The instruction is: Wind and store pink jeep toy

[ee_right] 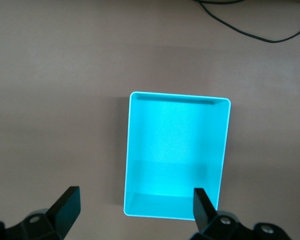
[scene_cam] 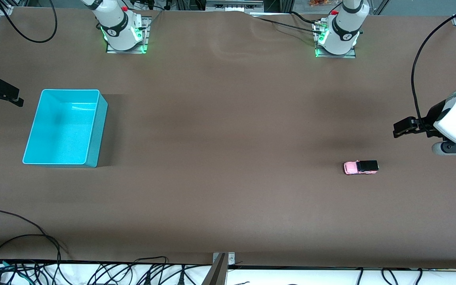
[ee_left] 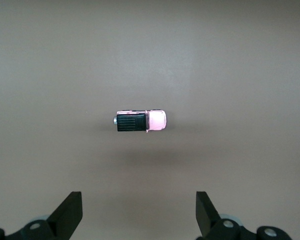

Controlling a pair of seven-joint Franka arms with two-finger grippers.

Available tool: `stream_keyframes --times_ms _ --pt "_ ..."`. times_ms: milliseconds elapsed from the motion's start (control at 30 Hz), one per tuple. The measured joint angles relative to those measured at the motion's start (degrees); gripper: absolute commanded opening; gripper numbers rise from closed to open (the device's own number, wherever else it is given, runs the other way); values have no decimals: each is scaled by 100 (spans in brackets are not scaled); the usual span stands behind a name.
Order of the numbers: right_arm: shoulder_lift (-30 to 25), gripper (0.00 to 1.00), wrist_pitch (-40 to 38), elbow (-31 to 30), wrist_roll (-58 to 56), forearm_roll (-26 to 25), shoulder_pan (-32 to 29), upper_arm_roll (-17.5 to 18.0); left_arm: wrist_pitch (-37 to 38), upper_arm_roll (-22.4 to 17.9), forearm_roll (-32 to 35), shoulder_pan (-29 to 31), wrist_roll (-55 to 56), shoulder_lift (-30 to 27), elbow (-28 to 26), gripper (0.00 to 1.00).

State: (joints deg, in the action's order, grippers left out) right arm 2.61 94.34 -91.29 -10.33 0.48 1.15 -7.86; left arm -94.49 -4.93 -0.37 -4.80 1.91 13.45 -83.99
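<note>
The pink jeep toy (scene_cam: 361, 167), tiny with a black roof, stands on its wheels on the brown table toward the left arm's end. It also shows in the left wrist view (ee_left: 140, 121), apart from the fingers. My left gripper (scene_cam: 399, 130) is open and empty, held above the table near the jeep, at the left arm's end; in its own view the jeep shows beyond the open fingertips. The turquoise bin (scene_cam: 98, 130) stands empty toward the right arm's end. My right gripper (scene_cam: 2, 97) is open and empty, up near the bin (ee_right: 225, 150); its own view shows the gripper (ee_right: 135, 207).
Black cables (scene_cam: 34, 237) lie along the table edge nearest the front camera, and a cable (ee_right: 250, 30) shows on the table in the right wrist view. The two arm bases (scene_cam: 123, 35) stand at the edge farthest from the front camera.
</note>
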Motion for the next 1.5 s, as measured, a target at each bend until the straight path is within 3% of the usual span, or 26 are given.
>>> stream_keyframes --times_ms 267,667,1133,1500 --pt "0 100 0 0 0 0 0 0 0 -25 0 31 264 28 1 100" --pt "0 100 0 0 0 0 0 0 -133 -40 0 188 2251 559 -17 100" --pt "0 100 0 0 0 0 2 4 -1320 -41 0 233 6031 1465 -150 100" --pt "0 100 0 0 0 0 3 11 -2990 -41 0 261 8270 1751 -1232 100"
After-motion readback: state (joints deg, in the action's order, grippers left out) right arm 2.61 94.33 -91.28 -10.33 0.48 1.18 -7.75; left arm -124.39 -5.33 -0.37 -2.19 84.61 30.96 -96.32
